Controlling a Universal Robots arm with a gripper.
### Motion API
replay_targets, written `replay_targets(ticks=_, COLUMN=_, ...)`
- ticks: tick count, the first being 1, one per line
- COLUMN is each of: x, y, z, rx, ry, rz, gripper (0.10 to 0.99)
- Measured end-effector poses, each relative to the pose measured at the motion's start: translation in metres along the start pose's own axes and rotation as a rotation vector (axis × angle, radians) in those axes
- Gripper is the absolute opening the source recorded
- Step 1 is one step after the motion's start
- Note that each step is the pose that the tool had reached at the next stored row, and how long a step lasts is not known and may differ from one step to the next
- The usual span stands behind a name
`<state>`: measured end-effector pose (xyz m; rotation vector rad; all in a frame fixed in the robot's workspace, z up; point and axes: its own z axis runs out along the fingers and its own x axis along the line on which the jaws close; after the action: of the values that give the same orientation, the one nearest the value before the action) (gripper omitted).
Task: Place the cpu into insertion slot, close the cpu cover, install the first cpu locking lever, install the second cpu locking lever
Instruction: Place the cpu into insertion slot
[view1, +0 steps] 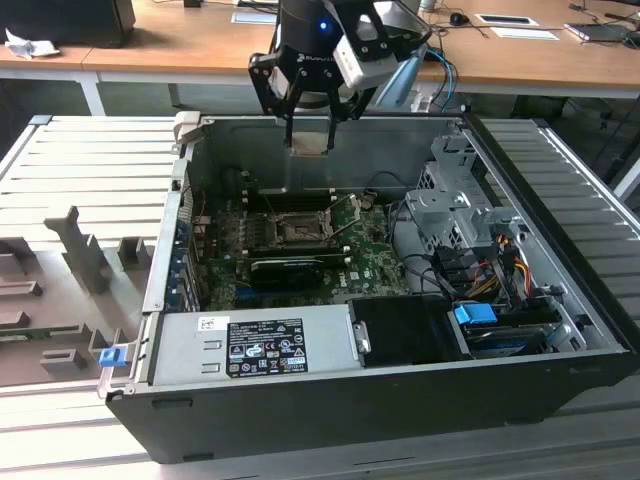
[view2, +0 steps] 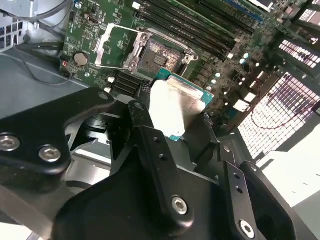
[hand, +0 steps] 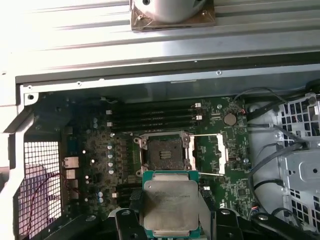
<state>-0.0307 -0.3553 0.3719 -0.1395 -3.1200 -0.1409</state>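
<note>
Pale beige-silver metal forms the face of the cpu (hand: 169, 204), which is held clamped by its edges between the black fingers (view2: 141, 131) of the end effector (view1: 309, 138). In the exterior view the end effector is seen hanging over the far wall of the open dark case (view1: 400, 400), with the cpu in the air, well above the green board (view1: 368, 258) and apart from everything on it. The case is set on a grey slatted worktop (view1: 80, 170). In both wrist views the slot (hand: 162, 152) is seen on the board with its dark pin grid bare and nothing seated in it. The cover (hand: 210, 154) is swung open just beside the slot, hinged at the slot's rim, and the board is seen through its square window. A long black card (view1: 287, 270) is mounted on the board on the near side of the slot in the exterior view. Long memory slots (hand: 150, 120) are ranged on the slot's other side.
</note>
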Motion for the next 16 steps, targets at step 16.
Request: replay_targets(ticks=16, x=0.0, y=-0.0003, z=0.0029, rx=0.0, ry=-0.0107, rz=0.116, gripper=0.525)
